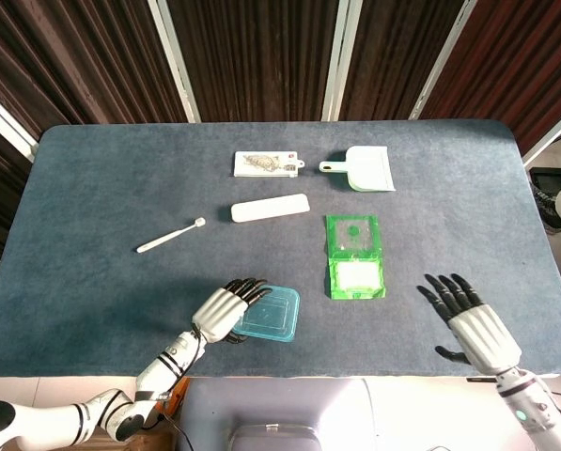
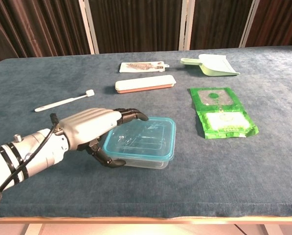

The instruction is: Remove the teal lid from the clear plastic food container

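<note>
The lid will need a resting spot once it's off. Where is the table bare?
Bare cloth lies between the container and the right hand, below the green packet, and across the far-left table. The middle is crowded around the toothbrush and white case.

Both views are evenly and brightly lit from above, with soft, diffuse light and no harsh glare. The table (image 1: 92, 188) reads uniformly blue-grey in the head view; shadows are faint, a small dark patch lying under the left hand (image 2: 94, 128) beside the teal lid (image 2: 141, 137) in the chest view. Focus is sharp throughout, with slight wide-angle bending at the head view's edges
</note>
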You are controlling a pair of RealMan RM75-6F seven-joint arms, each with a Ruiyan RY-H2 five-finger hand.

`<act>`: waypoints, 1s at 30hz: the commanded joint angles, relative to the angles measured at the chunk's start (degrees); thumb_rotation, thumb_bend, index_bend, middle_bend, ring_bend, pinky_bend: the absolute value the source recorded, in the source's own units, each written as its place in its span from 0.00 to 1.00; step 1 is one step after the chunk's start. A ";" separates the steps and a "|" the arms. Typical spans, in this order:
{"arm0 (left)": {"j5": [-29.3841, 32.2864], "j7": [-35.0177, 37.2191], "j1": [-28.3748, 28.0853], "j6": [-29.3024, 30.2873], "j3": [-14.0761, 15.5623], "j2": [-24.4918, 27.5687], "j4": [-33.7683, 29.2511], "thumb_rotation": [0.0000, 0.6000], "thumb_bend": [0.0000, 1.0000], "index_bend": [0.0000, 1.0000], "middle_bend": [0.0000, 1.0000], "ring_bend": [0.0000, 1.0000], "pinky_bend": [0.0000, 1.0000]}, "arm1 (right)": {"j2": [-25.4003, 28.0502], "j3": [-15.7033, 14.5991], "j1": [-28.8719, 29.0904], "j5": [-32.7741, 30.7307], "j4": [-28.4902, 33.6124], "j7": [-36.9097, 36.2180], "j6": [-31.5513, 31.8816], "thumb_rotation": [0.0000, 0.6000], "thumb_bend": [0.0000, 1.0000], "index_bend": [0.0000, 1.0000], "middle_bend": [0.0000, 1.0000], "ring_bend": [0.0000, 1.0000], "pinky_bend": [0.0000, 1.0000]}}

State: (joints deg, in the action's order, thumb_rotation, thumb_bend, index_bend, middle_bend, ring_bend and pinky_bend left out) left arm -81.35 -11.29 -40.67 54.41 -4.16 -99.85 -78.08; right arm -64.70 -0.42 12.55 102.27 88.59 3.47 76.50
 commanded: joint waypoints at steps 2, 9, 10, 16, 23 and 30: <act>0.20 -2.14 0.11 0.51 0.21 -1.19 0.05 1.00 0.30 0.00 0.69 0.53 0.66 | -5.67 1.91 6.95 2.69 -3.20 -2.11 -5.84 1.00 0.22 0.22 0.00 0.00 0.00; 1.15 -4.12 0.04 0.74 -0.13 -2.24 0.38 1.00 0.30 0.00 0.70 0.54 0.67 | -15.64 1.76 14.91 5.10 -9.67 -9.15 -10.30 1.00 0.25 0.36 0.00 0.00 0.00; 1.33 -4.39 -0.03 0.63 -0.19 -2.29 0.52 1.00 0.30 0.00 0.70 0.54 0.67 | -16.91 1.57 15.56 5.43 -10.27 -9.75 -10.41 1.00 0.27 0.39 0.00 0.00 0.00; 2.37 -5.14 -0.19 0.04 -0.36 -2.42 1.04 1.00 0.30 0.00 0.70 0.54 0.67 | -24.32 0.86 18.46 6.37 -13.64 -8.37 -11.06 1.00 0.33 0.51 0.01 0.00 0.00; 2.56 -5.85 -0.15 0.29 -0.27 -1.96 0.51 1.00 0.30 0.00 0.70 0.54 0.67 | -29.97 1.12 19.85 4.96 -15.25 -4.59 -11.15 1.00 0.35 0.59 0.04 0.00 0.00; 2.68 -6.42 -0.05 0.46 -0.03 -1.63 -0.17 1.00 0.30 0.00 0.71 0.55 0.67 | -32.01 1.44 20.89 3.11 -14.99 -1.95 -11.59 1.00 0.35 0.61 0.05 0.00 0.00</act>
State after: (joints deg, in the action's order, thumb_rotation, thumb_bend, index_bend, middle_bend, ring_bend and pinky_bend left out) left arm -78.67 -17.70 -40.72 54.87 -4.19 -101.48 -78.25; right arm -96.58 0.95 33.32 105.53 73.52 1.36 64.98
